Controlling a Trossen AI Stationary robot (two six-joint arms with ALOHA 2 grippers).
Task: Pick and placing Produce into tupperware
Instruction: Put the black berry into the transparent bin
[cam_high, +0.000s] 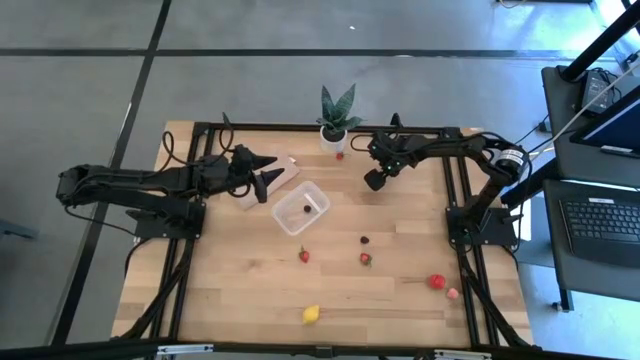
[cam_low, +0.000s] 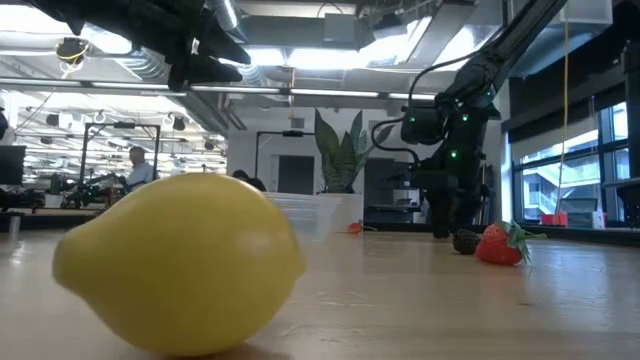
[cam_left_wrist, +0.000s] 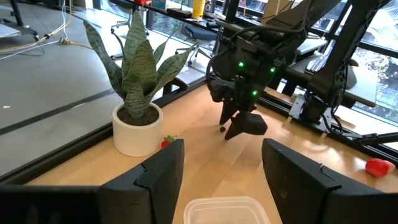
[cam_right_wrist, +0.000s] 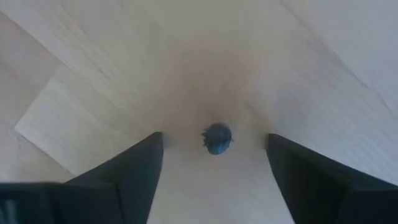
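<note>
While pointing straight down, right hand (cam_right_wrist: 214, 165) hangs open over dark berry (cam_right_wrist: 217, 138).

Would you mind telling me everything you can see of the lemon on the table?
The lemon is a small yellow piece with a smooth, slightly glossy skin, oval with a blunt nub at one end. It lies on its side on the bare wooden table, near the front edge and apart from the other fruit pieces. Only the tabletop touches it; neither gripper is near. In the low view it fills the foreground.
</note>
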